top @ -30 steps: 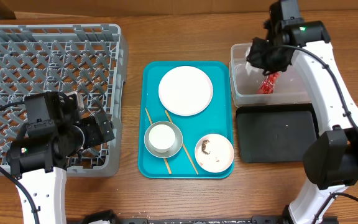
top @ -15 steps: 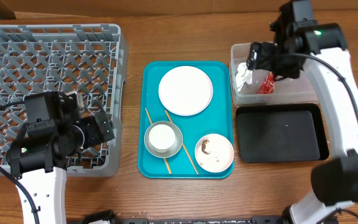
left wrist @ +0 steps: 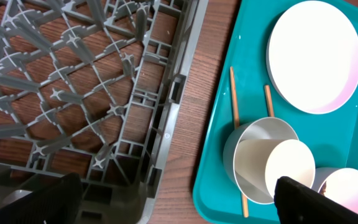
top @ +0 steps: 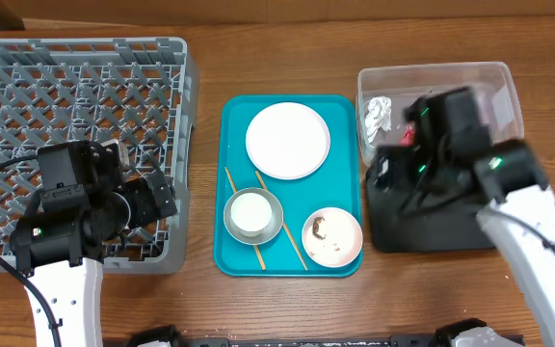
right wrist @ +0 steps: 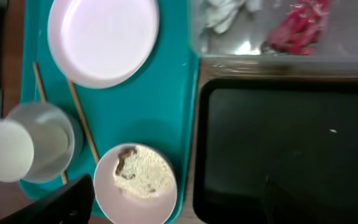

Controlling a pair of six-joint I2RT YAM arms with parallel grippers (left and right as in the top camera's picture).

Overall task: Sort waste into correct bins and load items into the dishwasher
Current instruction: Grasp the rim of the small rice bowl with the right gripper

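The red wrapper (right wrist: 297, 28) and the crumpled tissue (right wrist: 225, 12) lie in the clear tub (top: 451, 82). My right gripper (top: 385, 173) hangs open and empty over the black tray's (top: 451, 226) left edge, just right of the bowl (right wrist: 138, 183) holding rice (right wrist: 146, 175) and a brown lump (right wrist: 124, 158). On the teal tray (top: 340, 116) are the white plate (top: 287, 141), the white cup (top: 251, 214) standing inside the grey metal bowl (top: 274, 224), and two chopsticks (top: 287, 241). My left gripper (top: 152, 200) stays open over the dish rack's (top: 75, 96) front right corner.
A strip of bare wooden table (top: 208, 193) separates the rack from the teal tray. The black tray (right wrist: 291, 137) has nothing on it. The clear tub sits directly behind the black tray at the table's right.
My right gripper opened and left the red wrapper in the clear tub, then swung to the black tray's edge. The left arm has not moved.
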